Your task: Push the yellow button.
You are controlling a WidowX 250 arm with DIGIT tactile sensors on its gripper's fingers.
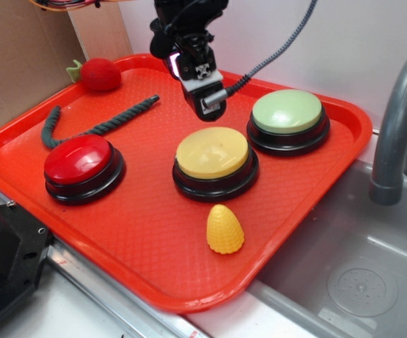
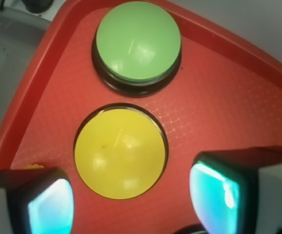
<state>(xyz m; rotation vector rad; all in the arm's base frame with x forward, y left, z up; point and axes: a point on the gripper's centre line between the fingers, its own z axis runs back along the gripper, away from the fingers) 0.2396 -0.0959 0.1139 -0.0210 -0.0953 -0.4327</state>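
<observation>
We take the yellow button point(image 1: 213, 153) as our landmark: it sits near the middle of the orange tray point(image 1: 147, 232), between the red button point(image 1: 79, 159) off to one side and the pale-green button point(image 1: 287, 111) off to the other, farther back. Our tool point(image 1: 205, 105) hangs above the tray just behind the yellow button, not touching it. In the wrist view its two fingers point(image 2: 50, 204) stand spread apart with nothing between them, and the yellow dome shows in the gap, slightly toward one side.

We judge the step in hand to be the approach before the press. To do it well, we would bring the tool forward until it sits over the dome's centre, then come straight down. A press near the rim could slide off the curve. Pressing the fingers together first would probably give one firm point of contact; left spread, they may straddle the crown or land unevenly. We would also stay away from the green button, which lies just beyond the yellow one.

The yellow top is smooth, glossy plastic, softly domed, seated in a black round base. The tray floor has a fine grid texture. In front of the yellow button stands a small ridged corn-shaped toy point(image 1: 224, 229). Beyond the red button lie a twisted dark rope point(image 1: 98, 123) and a red strawberry toy point(image 1: 99, 74).
</observation>
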